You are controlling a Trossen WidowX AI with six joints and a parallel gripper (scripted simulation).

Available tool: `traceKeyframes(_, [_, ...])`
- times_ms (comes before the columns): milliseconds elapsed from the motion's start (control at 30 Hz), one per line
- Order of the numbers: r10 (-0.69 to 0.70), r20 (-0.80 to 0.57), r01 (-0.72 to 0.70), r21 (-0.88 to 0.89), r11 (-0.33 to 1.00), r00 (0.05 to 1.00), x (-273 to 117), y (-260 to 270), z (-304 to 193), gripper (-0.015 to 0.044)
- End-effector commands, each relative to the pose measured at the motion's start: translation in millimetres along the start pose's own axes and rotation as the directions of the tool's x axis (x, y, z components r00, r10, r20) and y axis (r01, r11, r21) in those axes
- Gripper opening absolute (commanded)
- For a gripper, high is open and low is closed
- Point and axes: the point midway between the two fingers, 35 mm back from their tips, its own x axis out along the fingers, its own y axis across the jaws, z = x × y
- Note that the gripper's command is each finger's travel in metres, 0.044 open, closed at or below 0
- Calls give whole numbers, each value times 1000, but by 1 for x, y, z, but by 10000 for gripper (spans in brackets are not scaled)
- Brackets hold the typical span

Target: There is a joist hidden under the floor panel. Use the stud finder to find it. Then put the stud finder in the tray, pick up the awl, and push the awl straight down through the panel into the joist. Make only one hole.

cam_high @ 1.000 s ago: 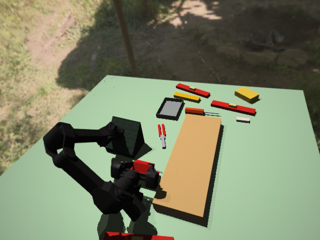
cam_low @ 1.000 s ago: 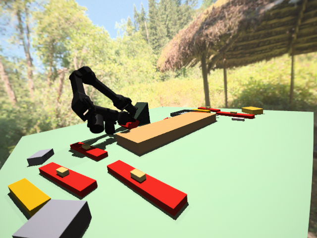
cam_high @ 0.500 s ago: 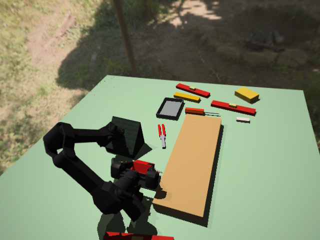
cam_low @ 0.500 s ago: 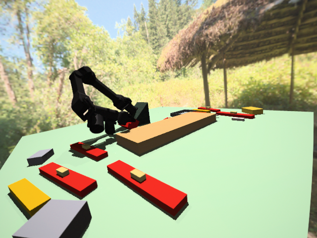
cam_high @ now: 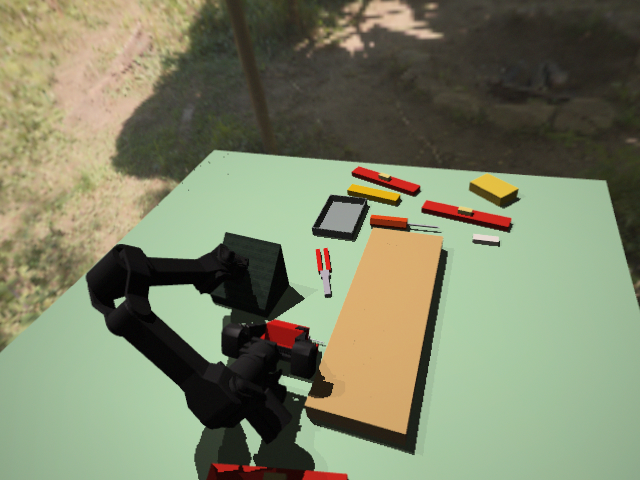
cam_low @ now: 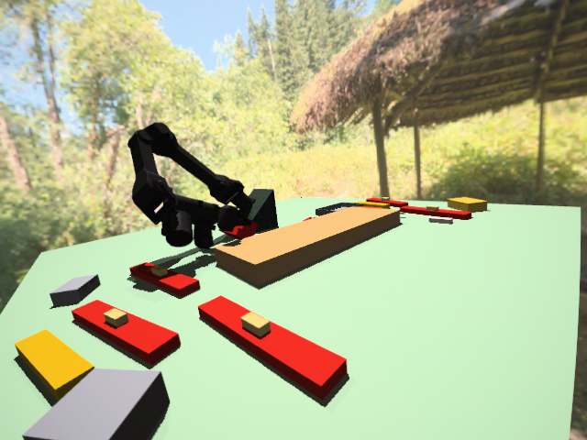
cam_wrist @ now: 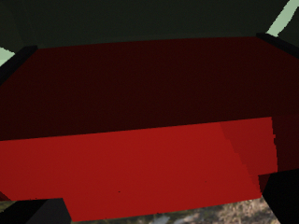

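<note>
The stud finder, a red block (cam_high: 285,333) (cam_low: 242,231) (cam_wrist: 131,173), fills the gap between the fingers of my gripper (cam_high: 273,341) (cam_wrist: 164,170). My gripper looks shut on it, with the fingers wide apart, beside the near left part of the floor panel (cam_high: 387,310) (cam_low: 322,232). Whether the block touches the table is hidden. An orange-handled tool (cam_high: 388,222) with a thin shaft, which looks like the awl, lies at the panel's far end. The tray (cam_high: 333,235) stands left of it and looks empty. A thin pale tip (cam_high: 319,342) shows beside the right finger.
A dark wedge (cam_high: 253,268) (cam_low: 265,208) stands behind the gripper. Red-handled pliers (cam_high: 327,268) lie between wedge and panel. Red levels (cam_high: 465,214) (cam_low: 175,281) lie beyond and before the panel. A yellow block (cam_high: 493,189) lies at the far right, and a grey block (cam_low: 104,402) at the near edge.
</note>
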Motion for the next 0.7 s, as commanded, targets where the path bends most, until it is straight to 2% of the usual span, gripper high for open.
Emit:
traceKeyframes(0, [-2, 17, 2, 4, 1000, 1000, -1, 0, 3, 380])
traceKeyframes(667, [0, 0, 0, 0, 1000, 1000, 0, 0, 0, 380])
